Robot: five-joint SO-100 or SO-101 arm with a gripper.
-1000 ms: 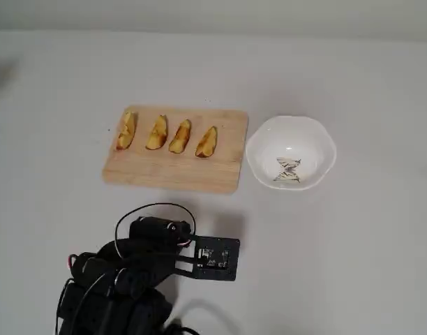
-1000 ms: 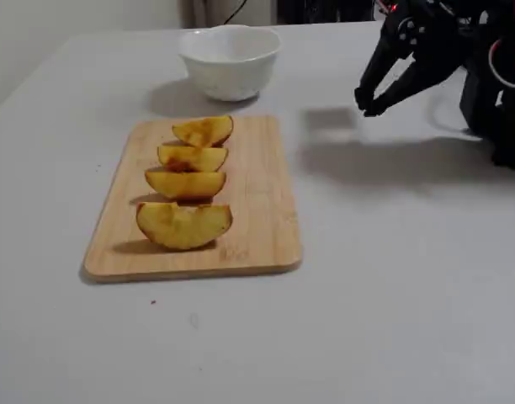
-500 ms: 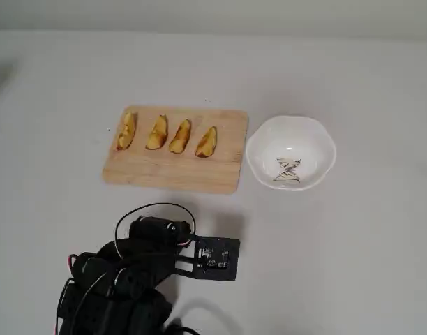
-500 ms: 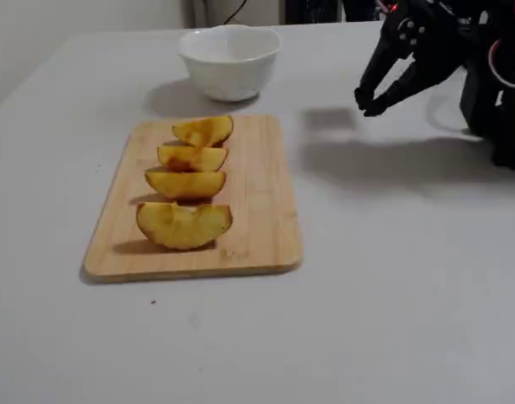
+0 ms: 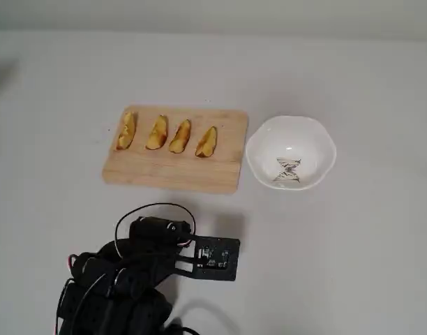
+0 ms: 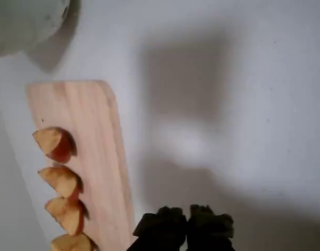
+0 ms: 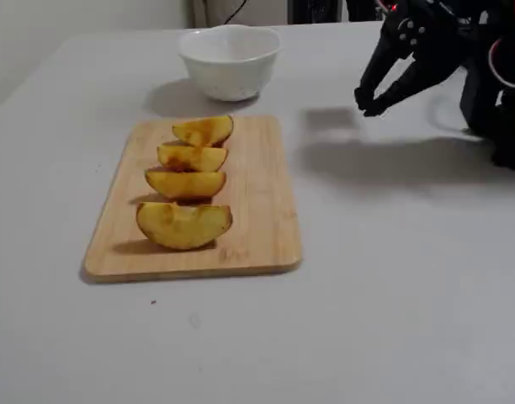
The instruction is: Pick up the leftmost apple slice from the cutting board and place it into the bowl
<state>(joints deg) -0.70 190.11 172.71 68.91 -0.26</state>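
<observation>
From where I stand nothing of the job looks done yet. Nearest in the fixed view, the cutting board (image 7: 257,202) lies flat on the table (image 7: 392,295) with four apple slices in a row along it, and the closest one, the apple slice (image 7: 183,225) at the end of the row, is the same one that sits leftmost in the overhead view (image 5: 126,130); I take that to be the one wanted. It rests on the board, untouched, just beside its neighbour. Further back and off to the right in the fixed view, the gripper (image 7: 367,104) hangs above the bare table, well apart from the board; its tips look pressed together with nothing between them, and the wrist view shows the two dark fingertips (image 6: 169,222) meeting side by side over plain table, the board edge just to their left. Farthest away stands the bowl (image 7: 230,61), past the far end of the board, and the overhead view shows it holding no fruit, only its dark butterfly mark (image 5: 288,169). So everything is left, I'd say: spread the jaws, reach the end slice, grip it, lift, carry it past the three others and drop it in.
</observation>
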